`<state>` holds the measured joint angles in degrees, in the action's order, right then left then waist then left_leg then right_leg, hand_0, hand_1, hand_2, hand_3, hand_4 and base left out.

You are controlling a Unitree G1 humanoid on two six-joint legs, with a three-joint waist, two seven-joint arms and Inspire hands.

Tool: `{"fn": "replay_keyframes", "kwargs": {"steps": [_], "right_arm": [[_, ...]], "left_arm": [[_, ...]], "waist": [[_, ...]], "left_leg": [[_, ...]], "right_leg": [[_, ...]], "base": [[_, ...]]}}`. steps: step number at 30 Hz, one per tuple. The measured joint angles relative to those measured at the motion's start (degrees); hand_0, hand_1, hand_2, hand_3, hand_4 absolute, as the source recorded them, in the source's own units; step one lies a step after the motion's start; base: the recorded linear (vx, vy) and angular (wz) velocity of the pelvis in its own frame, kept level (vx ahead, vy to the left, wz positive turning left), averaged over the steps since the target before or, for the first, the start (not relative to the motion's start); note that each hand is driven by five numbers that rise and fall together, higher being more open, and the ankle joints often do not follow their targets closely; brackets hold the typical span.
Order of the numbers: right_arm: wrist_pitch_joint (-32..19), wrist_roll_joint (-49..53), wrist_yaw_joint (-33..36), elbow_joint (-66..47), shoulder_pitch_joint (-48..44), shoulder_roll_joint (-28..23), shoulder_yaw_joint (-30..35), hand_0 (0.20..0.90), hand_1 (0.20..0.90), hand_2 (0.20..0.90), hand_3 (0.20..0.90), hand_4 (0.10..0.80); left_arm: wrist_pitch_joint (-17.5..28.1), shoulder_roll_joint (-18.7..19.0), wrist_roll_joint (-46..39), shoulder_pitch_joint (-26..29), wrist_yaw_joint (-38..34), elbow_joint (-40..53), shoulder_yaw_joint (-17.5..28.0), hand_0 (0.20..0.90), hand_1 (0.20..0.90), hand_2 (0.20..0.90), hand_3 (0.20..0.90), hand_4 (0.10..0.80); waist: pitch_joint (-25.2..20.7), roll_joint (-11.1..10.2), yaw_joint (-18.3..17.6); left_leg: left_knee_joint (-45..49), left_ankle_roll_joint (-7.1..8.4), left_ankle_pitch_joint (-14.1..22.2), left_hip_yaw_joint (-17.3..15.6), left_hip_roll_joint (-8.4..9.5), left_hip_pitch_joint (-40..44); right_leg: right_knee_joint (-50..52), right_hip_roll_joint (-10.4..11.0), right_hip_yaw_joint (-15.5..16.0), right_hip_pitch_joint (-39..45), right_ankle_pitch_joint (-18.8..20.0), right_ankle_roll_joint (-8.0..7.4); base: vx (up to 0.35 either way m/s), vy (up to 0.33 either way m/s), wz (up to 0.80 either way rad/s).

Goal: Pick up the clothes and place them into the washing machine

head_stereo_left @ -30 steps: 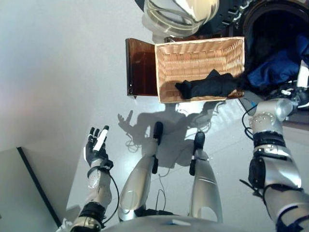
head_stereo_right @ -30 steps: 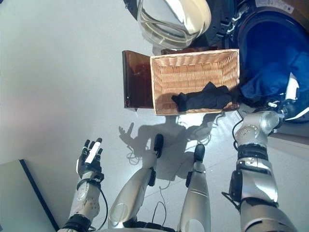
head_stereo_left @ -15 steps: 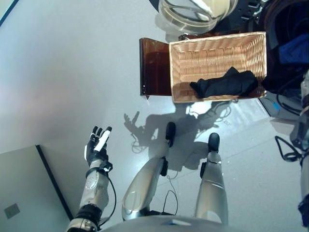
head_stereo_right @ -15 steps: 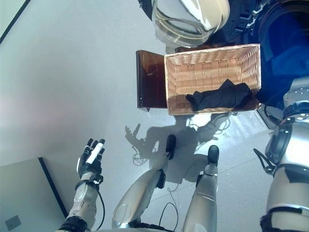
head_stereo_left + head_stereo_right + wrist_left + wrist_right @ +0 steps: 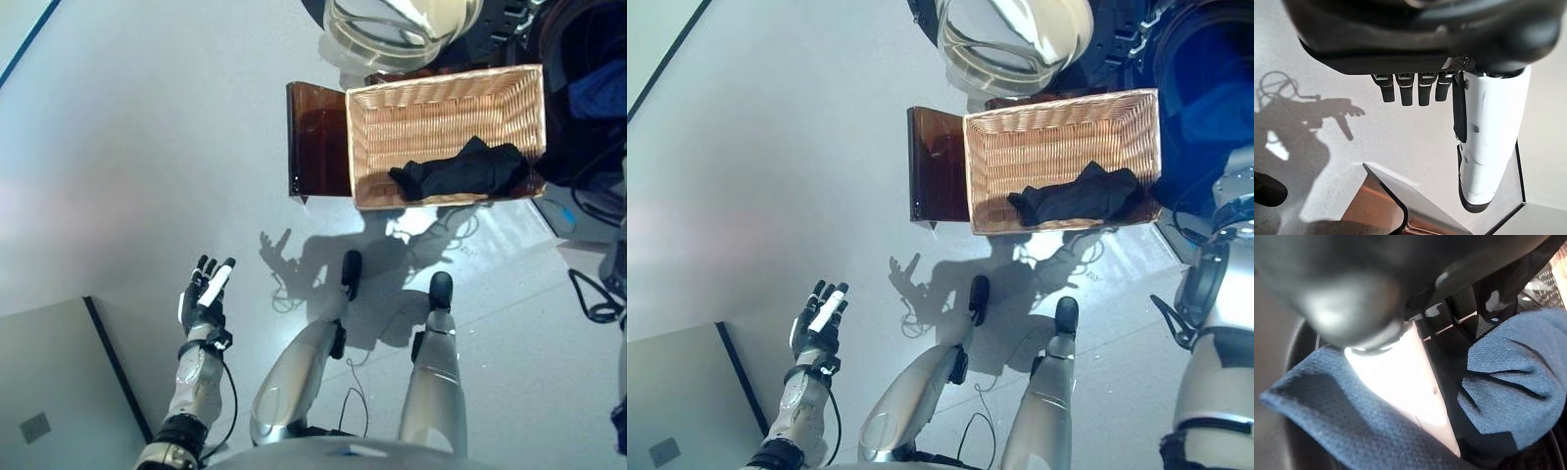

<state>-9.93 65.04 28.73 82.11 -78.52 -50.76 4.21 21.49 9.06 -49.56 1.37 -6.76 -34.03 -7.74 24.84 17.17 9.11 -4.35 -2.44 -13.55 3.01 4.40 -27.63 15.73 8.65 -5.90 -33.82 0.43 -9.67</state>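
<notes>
The left arm [image 5: 196, 377] is slim and silver-grey, with a black band at the wrist and a dark collar near the elbow. The left robot hand [image 5: 206, 294] is dark. Its fingers [image 5: 1400, 92] are short black segments with small pale metal pieces at their base, and its thumb [image 5: 1488, 142] wears a smooth white cover with a dark rounded tip. The right arm [image 5: 1210, 387] is built of thicker silver-grey shells with black joints. The right robot hand [image 5: 1342, 289] is a dark bulk with a white thumb cover [image 5: 1410, 382].

No readable text

Nothing legible shows on the wicker basket [image 5: 1063, 117], the washing machine [image 5: 1200, 59] or the floor [image 5: 147, 147] (no labels, numbers or signs).
</notes>
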Motion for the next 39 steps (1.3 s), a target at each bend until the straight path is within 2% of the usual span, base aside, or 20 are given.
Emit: {"fn": "replay_keyframes", "kwargs": {"steps": [5,8,13,17,25,39], "right_arm": [[-3.8,0.1,1.1,-4.8,0.3,2.4,2.7,0.200,0.200,0.200,0.200,0.300],[-7.9,0.1,1.7,-8.6,0.8,3.0,5.0,0.200,0.200,0.200,0.200,0.300],[-10.2,0.0,2.9,-9.3,1.3,3.2,6.0,0.200,0.200,0.200,0.200,0.300],[-10.2,-0.6,2.9,-9.3,1.2,3.2,6.4,0.200,0.200,0.200,0.200,0.300],[-10.0,-2.6,3.8,-10.3,0.1,3.1,4.1,0.200,0.200,0.200,0.200,0.300],[-10.0,-2.1,5.1,-9.7,-4.7,0.6,0.2,0.200,0.200,0.200,0.200,0.300]], "left_arm": [[0.0,0.4,-1.0,-0.3,0.5,1.1,-0.5,0.900,0.900,0.900,0.900,0.800],[0.0,0.3,-2.3,-0.7,0.6,1.7,-3.2,0.900,0.900,0.900,0.900,0.800],[0.0,0.3,-3.2,-1.3,1.7,3.1,-4.9,0.900,0.900,0.900,0.900,0.800],[0.0,0.3,-4.0,-1.4,1.8,3.6,-5.3,0.900,0.900,0.900,0.900,0.800],[0.0,0.2,-5.1,-1.5,2.0,5.8,-9.2,0.900,0.900,0.900,0.900,0.800],[0.1,0.3,-5.9,-1.7,1.9,9.3,-9.3,0.900,0.900,0.900,0.900,0.800]], "waist": [[-0.7,0.9,0.1],[-1.9,2.5,1.3],[-2.1,2.7,1.4],[-2.1,2.7,1.2],[-2.1,2.8,1.3],[-2.1,2.7,1.5]], "left_leg": [[-0.1,-0.11,0.1,-1.2,0.63,-0.6],[0.0,-0.08,0.0,-2.0,0.72,-2.0],[-0.1,-0.51,-0.3,-2.4,1.09,-1.9],[-0.1,-0.35,-0.2,-2.8,1.29,-2.0],[0.2,0.18,-0.3,-3.4,1.31,-4.2],[0.2,0.39,-0.4,-4.3,1.76,-7.2]], "right_leg": [[4.4,0.3,-1.6,-3.3,-2.1,0.17],[6.6,0.2,-2.4,-6.0,-2.7,0.00],[10.9,0.3,-3.1,-8.2,-5.5,0.53],[14.2,0.0,-4.0,-10.2,-7.3,1.07],[17.1,-0.4,-4.9,-14.0,-8.2,1.65],[19.3,-0.5,-6.1,-18.4,-9.0,1.65]], "base": [[-0.017,0.008,-0.06],[0.000,0.015,-0.06],[-0.006,-0.013,0.04],[0.000,-0.012,-0.02],[0.000,-0.004,0.00],[0.001,0.004,0.00]]}}
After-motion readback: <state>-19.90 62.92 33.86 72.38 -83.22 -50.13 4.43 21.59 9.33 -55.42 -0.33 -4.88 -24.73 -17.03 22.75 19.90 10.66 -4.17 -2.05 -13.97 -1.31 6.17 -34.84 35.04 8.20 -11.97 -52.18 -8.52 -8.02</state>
